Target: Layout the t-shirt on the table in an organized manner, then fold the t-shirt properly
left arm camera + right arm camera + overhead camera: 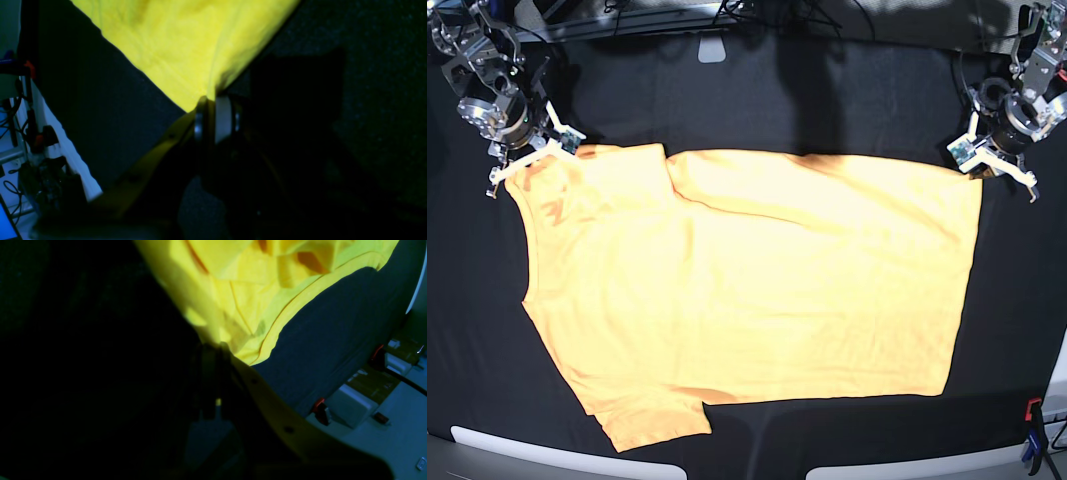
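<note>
On the black surface [757, 110], both arms' fingers pinch far corners of the shirt [747, 290]: left fingers [210, 100], right fingers [213, 350]; light, limp cotton, likely best held at its corners

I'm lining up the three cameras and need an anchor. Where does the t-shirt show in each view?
Left wrist: the t-shirt fills the upper centre, narrowing to a corner at the left gripper.
Right wrist: crumpled at the upper centre and right, its hem reaching the right gripper.
Base: spread across the middle.
Shared landmark: the table, black under the shirt in every view.
</note>
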### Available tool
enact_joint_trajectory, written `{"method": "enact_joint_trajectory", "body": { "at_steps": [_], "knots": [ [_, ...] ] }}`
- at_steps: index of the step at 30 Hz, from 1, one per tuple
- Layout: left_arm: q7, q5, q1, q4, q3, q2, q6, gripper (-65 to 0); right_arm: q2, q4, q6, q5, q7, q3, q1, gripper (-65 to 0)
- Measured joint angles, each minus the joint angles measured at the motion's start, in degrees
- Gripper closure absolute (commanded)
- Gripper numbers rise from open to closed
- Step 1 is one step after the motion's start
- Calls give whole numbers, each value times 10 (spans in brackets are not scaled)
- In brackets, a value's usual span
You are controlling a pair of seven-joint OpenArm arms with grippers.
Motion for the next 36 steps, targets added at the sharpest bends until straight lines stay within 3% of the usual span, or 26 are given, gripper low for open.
{"method": "enact_joint_trajectory", "body": {
  "at_steps": [7,15,24,36],
  "knots": [
    [-3,0,24,1,0,-4,1,0,4,0,0,-16,-28,0,-12,0],
    [-2,-42,99,39,-1,-55,5,0,72,50,-14,-9,-35,0,-100,0],
    [10,-43,167,77,-2,-69,14,0,73,89,-17,-12,-57,0,-167,0],
    [6,-43,193,79,-5,-70,22,0,74,90,-17,-14,-59,0,-186,0]
  ]
}}
